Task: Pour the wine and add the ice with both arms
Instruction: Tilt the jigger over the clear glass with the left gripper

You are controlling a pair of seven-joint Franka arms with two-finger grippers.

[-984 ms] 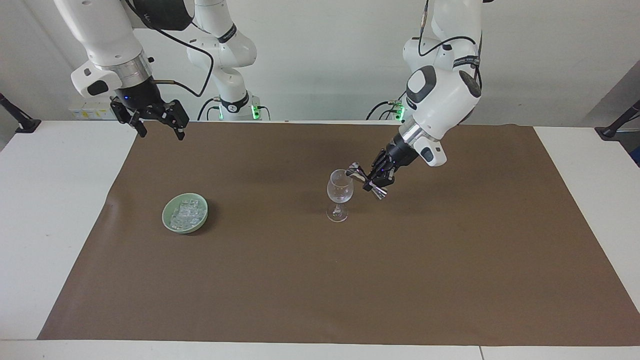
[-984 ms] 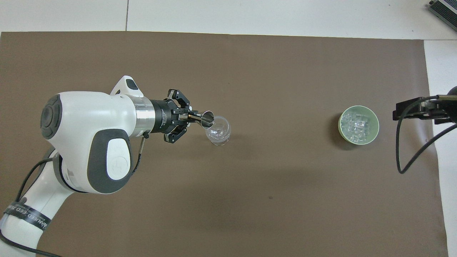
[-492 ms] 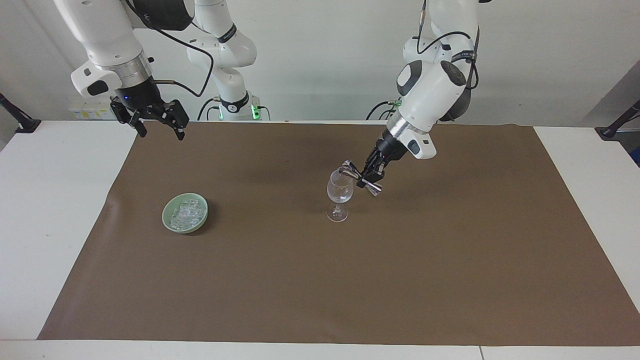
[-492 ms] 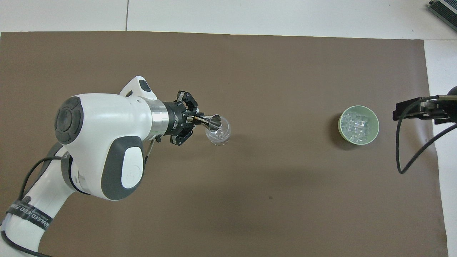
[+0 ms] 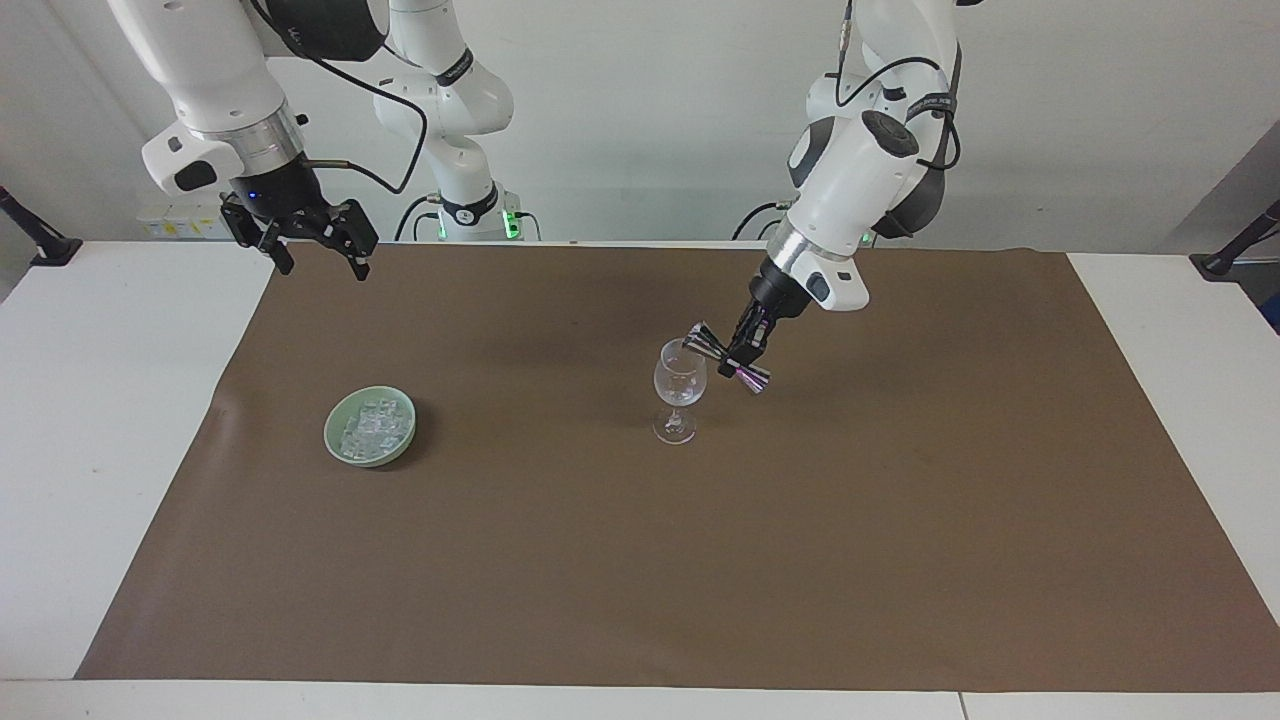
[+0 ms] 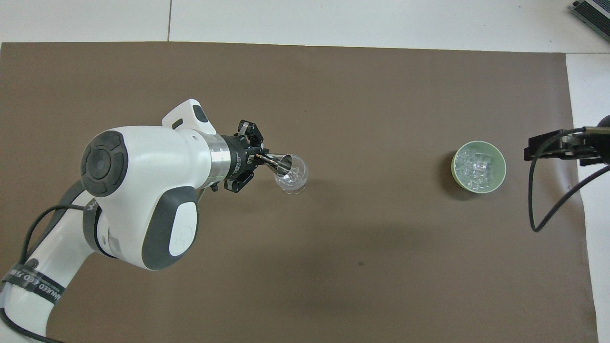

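A brown mat (image 5: 640, 560) covers most of the white table (image 5: 90, 450), leaving bare white strips at both ends and along the edge farthest from the robots. Black clamp brackets (image 5: 1235, 250) sit at the table's corners nearest the robots, one at each end. A plain white wall (image 5: 650, 120) rises past the table.

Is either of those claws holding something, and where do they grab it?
The left gripper pinches a metal jigger at its narrow waist, tipped over the wine glass. The right gripper holds nothing.
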